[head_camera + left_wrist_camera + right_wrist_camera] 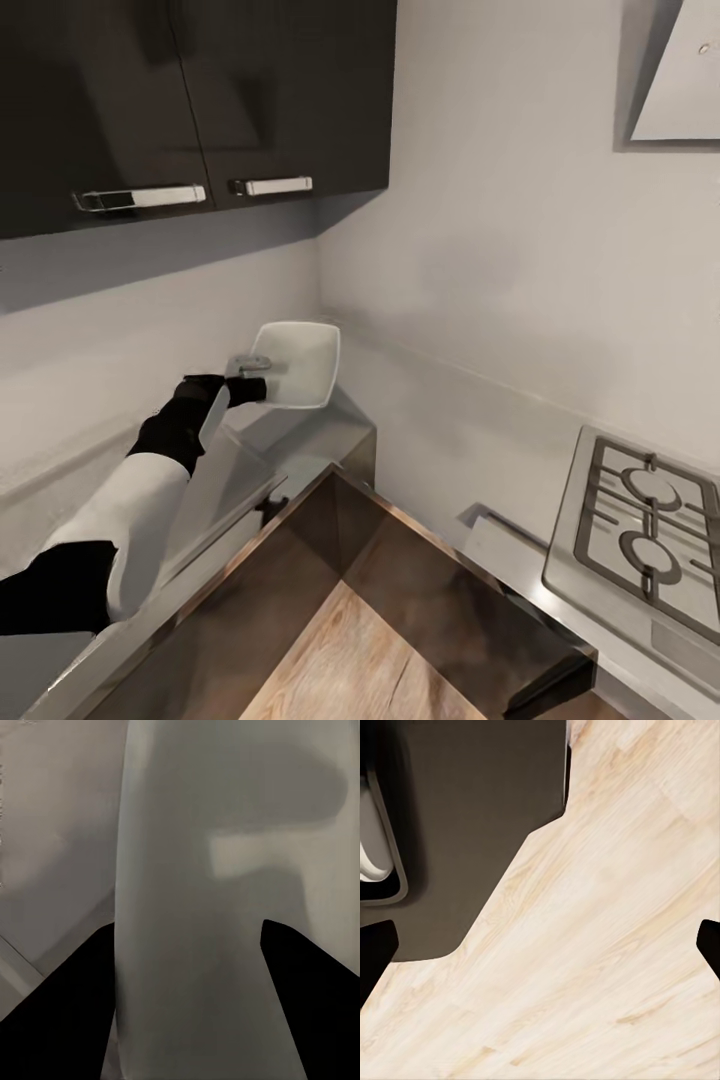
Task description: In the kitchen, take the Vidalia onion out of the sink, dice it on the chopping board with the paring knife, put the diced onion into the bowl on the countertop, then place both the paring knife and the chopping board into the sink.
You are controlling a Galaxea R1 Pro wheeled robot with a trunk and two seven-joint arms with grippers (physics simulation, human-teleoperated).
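The white squarish bowl is held up in the air, tilted on edge, close to the wall corner above the countertop. My left gripper is shut on its rim. In the left wrist view the bowl stands between the two dark fingers of the left gripper. My right gripper is open with nothing between its fingers, pointing down at the wooden floor. The Vidalia onion, chopping board, paring knife and sink are out of view.
Dark upper cabinets hang above the bowl. A gas hob lies on the counter at the right, with a range hood above it. Dark cabinet fronts enclose a wedge of wooden floor below me.
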